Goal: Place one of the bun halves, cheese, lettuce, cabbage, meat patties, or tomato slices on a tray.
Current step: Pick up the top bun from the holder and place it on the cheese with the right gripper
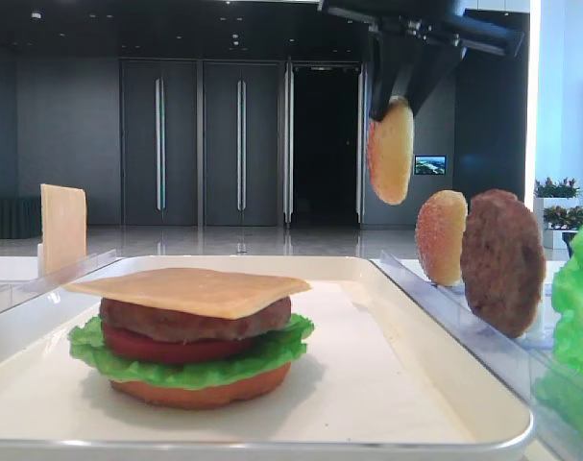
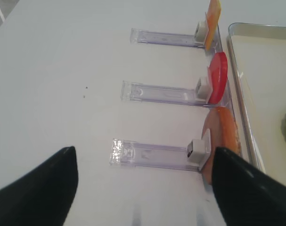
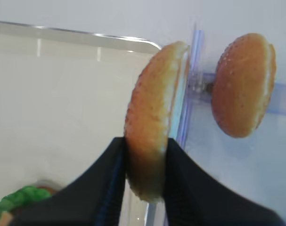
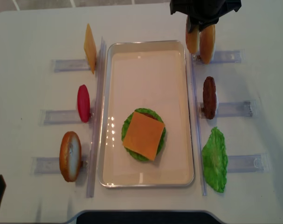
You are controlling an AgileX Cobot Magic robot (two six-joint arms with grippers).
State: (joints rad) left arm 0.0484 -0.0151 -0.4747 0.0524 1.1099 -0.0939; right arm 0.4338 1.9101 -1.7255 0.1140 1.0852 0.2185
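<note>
My right gripper [image 3: 146, 155] is shut on a sesame bun half [image 3: 152, 113], held on edge. In the high exterior view this bun half [image 1: 390, 151] hangs high over the far right corner of the white tray [image 1: 368, 384]. From overhead it [image 4: 192, 39] is beside another bun half [image 4: 207, 43] that stands in the rack. On the tray sits a stack with cheese [image 4: 143, 135] on top, then a patty [image 1: 195, 322], tomato [image 1: 166, 348], lettuce [image 1: 190, 363] and a bun base [image 1: 190, 392]. My left gripper [image 2: 143, 155] is open and empty over the table, left of the tray.
Clear racks flank the tray. The left ones hold a cheese slice [image 4: 90, 48], a tomato slice [image 4: 84, 103] and a bun half [image 4: 70, 156]. The right ones hold a meat patty [image 4: 209, 97] and a lettuce leaf [image 4: 215, 159].
</note>
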